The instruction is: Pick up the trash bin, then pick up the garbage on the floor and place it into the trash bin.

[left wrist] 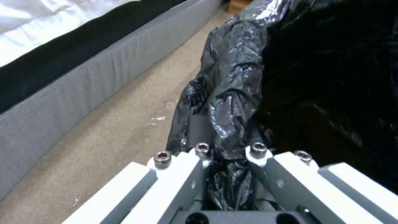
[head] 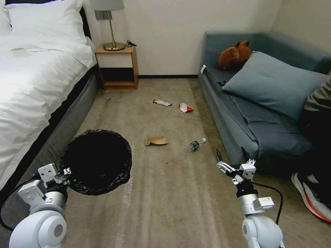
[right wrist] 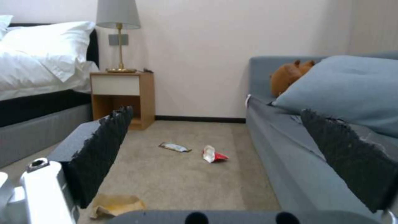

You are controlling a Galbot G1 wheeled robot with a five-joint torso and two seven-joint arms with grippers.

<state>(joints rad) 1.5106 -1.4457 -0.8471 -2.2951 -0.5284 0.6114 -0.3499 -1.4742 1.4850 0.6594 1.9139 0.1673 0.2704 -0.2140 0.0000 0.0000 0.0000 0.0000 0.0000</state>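
Carpet holds bottle (head: 196,144), green label unreadable; left pincer (left wrist: 227,155) grips bin (head: 97,161).

No readable text, brand, number or sign anywhere. Green label on the clear bottle (head: 196,144), lying on the carpet near the sofa's front edge: too small to make out. Markings on the red-white wrapper (head: 185,107) and on the flat snack wrapper (head: 162,102) farther up the carpet: illegible too.

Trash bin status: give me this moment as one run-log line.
left gripper: shut on bin rim | right gripper: open, empty | bottle, paper, two wrappers: on floor
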